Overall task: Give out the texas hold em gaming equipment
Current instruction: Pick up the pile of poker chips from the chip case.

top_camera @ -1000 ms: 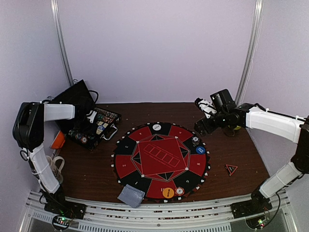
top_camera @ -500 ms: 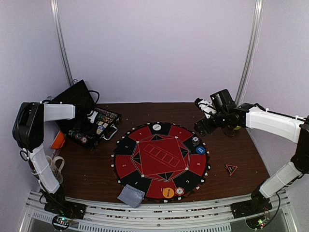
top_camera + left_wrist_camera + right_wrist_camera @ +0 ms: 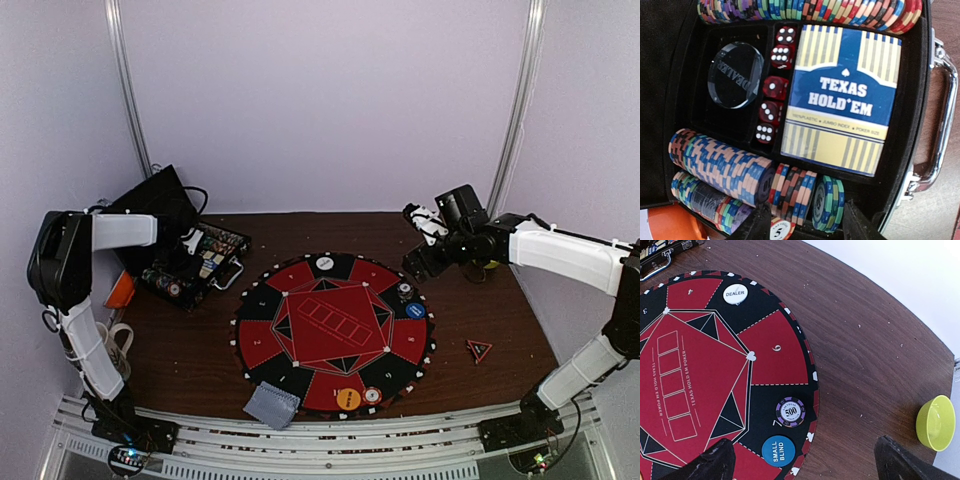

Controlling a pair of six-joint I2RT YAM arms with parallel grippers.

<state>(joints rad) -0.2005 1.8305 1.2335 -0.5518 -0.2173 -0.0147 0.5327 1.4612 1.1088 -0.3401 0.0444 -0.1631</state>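
The open black case [image 3: 170, 272] at the table's left holds rows of striped poker chips [image 3: 722, 167], red dice [image 3: 774, 87], a blue-and-yellow Texas Hold'em card box [image 3: 840, 97] and a dark dealer disc [image 3: 735, 75]. My left gripper [image 3: 807, 227] hangs low over the case's near row. It is part open, its fingers flanking a short red-blue stack [image 3: 792, 192] and a green stack [image 3: 829, 202]. A chip marked 5 [image 3: 779, 230] lies by the left finger. My right gripper [image 3: 802, 460] is wide open above the round mat [image 3: 335, 330]. Under it lie a purple 500 chip [image 3: 790, 411] and the blue small-blind button [image 3: 778, 450].
A white dealer button [image 3: 735, 294] sits on the mat's far rim. An orange button [image 3: 348, 398] and a chip [image 3: 372, 395] lie at its near rim. A grey cloth [image 3: 272, 405] lies at the mat's near-left edge, a red triangle [image 3: 478, 349] to its right. A yellow bowl [image 3: 936, 422] stands far right.
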